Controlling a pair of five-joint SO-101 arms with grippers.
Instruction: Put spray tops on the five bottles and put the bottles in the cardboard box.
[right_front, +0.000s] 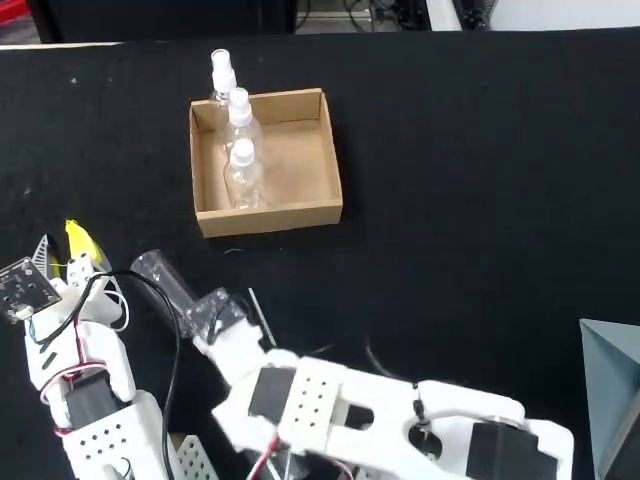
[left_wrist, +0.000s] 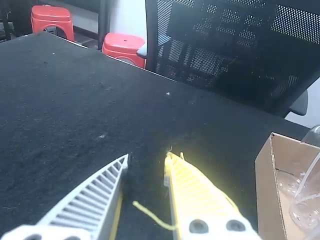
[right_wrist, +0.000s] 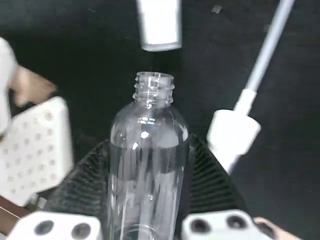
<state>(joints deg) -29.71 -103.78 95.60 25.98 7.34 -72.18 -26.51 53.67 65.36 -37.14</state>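
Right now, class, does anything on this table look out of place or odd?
Yes. The bottle in the right gripper has a bare threaded neck with no spray top, unlike the capped bottles at the cardboard box. A loose spray top with its tube lies on the table beside it.

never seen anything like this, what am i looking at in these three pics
These are two small robot arms side by side at a black table. One picture looks down from above. The other two come from a camera on each arm's wrist. The right arm grips a clear bottle between its black fingers; the bottle has no top yet. A spray top with a long tube lies on the table beside it. The left arm has its fingers open, holding nothing. Farther back sits a cardboard box with capped bottles in it.
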